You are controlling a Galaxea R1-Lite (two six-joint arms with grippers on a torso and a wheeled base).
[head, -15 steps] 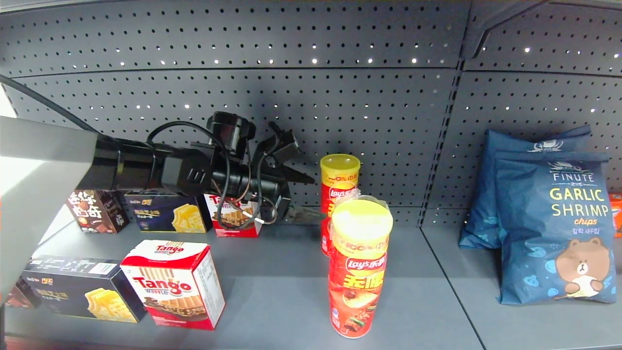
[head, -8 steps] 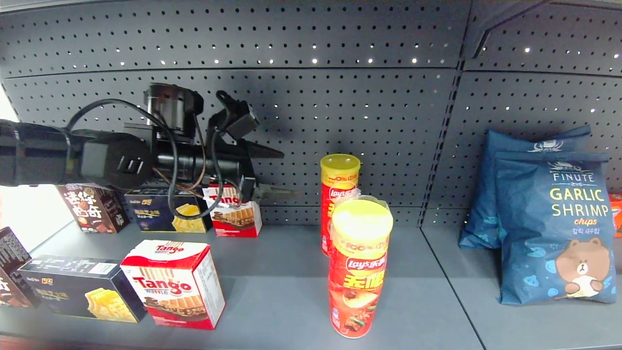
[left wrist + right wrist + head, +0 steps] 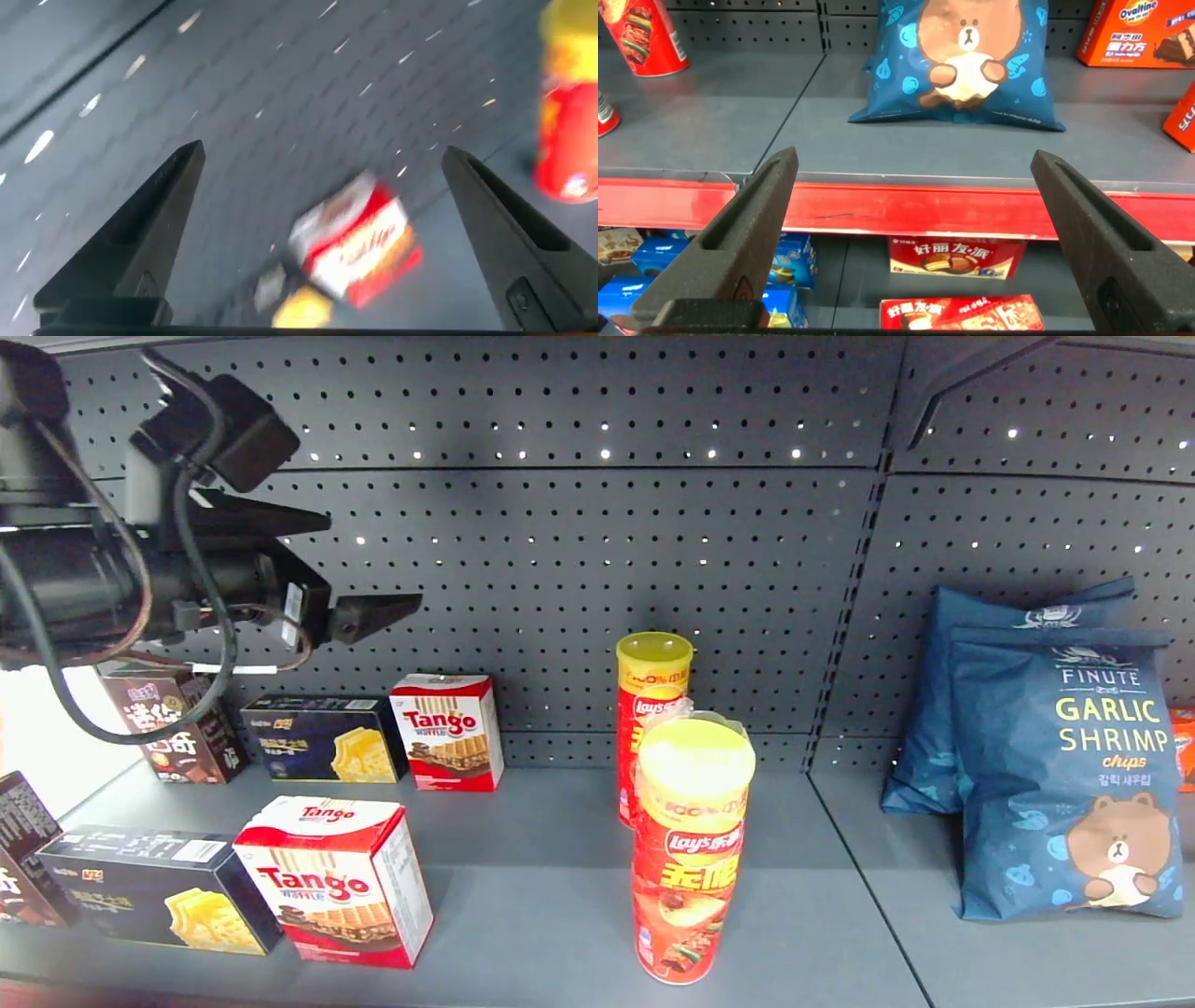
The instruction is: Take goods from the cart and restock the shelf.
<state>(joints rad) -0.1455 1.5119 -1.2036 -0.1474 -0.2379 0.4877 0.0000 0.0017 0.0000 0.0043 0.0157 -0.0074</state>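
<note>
Left gripper (image 3: pixel 359 565) at ten o'clock, fingers apart, empty, above boxes (image 3: pixel 322 739), right gripper (image 3: pixel 915 163) fingers apart before shelf (image 3: pixel 831 121), can (image 3: pixel 693 849) at six o'clock

A grey shelf (image 3: pixel 560 896) is stocked with packaged snacks. A red chip canister (image 3: pixel 691 849) with a yellow lid is stood upright near the front edge. A second canister (image 3: pixel 652 709) of the same kind is set upright just behind it. To the left of the front canister, a red-and-white wafer box (image 3: pixel 336 882) is stood upright at the front. A matching box (image 3: pixel 448 733) is placed farther back, at the rear of the shelf. To the right of the front canister, well apart, two blue chip bags (image 3: pixel 1064 775) are propped upright, one behind the other.
</note>
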